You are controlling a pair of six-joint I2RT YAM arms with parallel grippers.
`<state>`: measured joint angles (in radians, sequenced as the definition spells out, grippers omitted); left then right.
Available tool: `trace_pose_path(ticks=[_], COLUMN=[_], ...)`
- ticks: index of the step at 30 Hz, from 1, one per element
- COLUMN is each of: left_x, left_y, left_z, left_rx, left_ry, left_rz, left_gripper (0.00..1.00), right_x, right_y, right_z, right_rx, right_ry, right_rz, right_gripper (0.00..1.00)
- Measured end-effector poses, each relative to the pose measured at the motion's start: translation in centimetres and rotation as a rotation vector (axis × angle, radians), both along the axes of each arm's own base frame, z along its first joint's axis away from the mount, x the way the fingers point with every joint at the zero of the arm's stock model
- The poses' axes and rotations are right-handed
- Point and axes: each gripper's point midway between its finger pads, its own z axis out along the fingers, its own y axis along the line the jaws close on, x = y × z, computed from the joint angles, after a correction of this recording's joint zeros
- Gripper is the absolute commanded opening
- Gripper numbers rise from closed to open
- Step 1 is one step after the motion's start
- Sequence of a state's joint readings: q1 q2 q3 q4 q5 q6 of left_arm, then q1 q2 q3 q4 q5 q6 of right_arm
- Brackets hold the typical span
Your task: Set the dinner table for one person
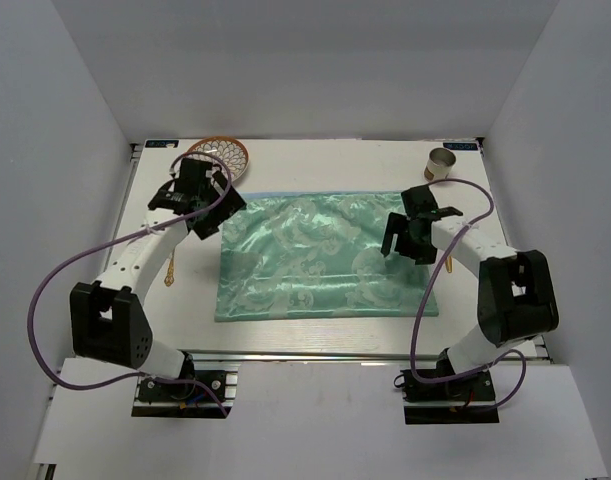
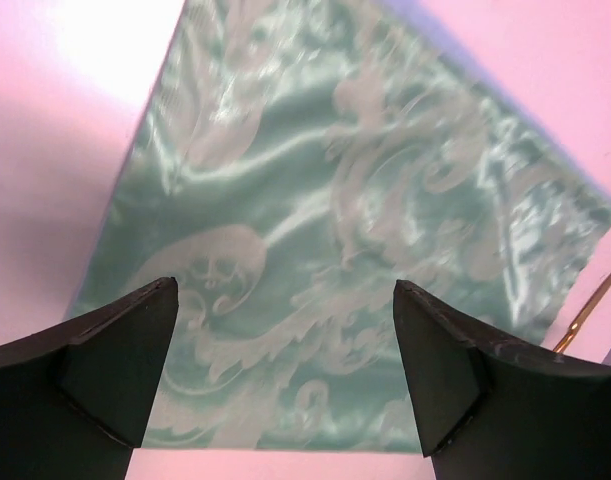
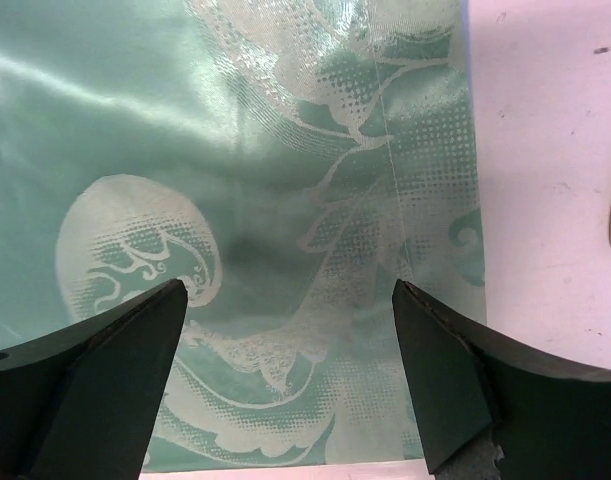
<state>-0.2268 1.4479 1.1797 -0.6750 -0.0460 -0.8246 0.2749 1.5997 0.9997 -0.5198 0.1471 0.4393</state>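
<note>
— Pincers: how do they stand?
— Both empty. The left pincer (image 2: pixel 285 290) gapes wide at the far-left corner of the green cloth (image 1: pixel 325 260); the right pincer (image 3: pixel 290 290) gapes likewise above the cloth's right edge.
— Outward from there?
— At twelve o'clock from the left one, near, sits the plate (image 1: pixel 220 157); at one o'clock from the right, the cup (image 1: pixel 440 165). Both rest on the white counter (image 1: pixel 315 160), which spreads under everything.
— Which arm for the plate?
— Left, I'd judge; it's plainly nearer, with the cloth's middle at four o'clock.
</note>
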Motion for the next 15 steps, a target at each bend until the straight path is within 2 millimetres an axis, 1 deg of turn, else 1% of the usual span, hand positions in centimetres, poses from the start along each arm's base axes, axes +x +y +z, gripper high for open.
trace_pose_path(ticks=[1, 2, 4, 7, 9, 11, 13, 15], left_x=[0.6, 0.9, 1.1, 1.2, 1.5, 2.0, 3.3, 5.2], left_y=[0.1, 0.3, 0.4, 0.4, 0.4, 0.6, 0.7, 0.9], left_z=[0.8, 1.1, 0.9, -0.7, -2.5, -4.5, -6.1, -7.2], left_rx=[0.008, 0.016, 0.028, 0.045, 0.059, 0.082, 0.113, 0.148], left_ry=[-0.018, -0.026, -0.021, 0.022, 0.063, 0.114, 0.146, 0.161], left_rz=[0.002, 0.004, 0.005, -0.004, -0.008, -0.013, -0.023, -0.028], left_gripper=[0.98, 0.98, 0.98, 0.98, 0.98, 0.97, 0.96, 0.96], right_x=[0.0, 0.1, 0.3, 0.3, 0.3, 0.4, -0.2, -1.3], right_y=[0.0, 0.0, 0.2, 0.6, 1.3, 2.3, 3.2, 3.8], right_z=[0.4, 0.5, 0.6, 0.9, 1.8, 3.5, 5.4, 7.1], right_rx=[0.005, 0.006, 0.012, 0.037, 0.079, 0.143, 0.209, 0.268], right_ry=[-0.014, -0.019, -0.028, -0.033, -0.051, -0.107, -0.172, -0.225], right_rz=[0.000, 0.001, 0.004, 0.014, 0.031, 0.058, 0.092, 0.126], right_gripper=[0.89, 0.89, 0.89, 0.89, 0.89, 0.89, 0.89, 0.89])
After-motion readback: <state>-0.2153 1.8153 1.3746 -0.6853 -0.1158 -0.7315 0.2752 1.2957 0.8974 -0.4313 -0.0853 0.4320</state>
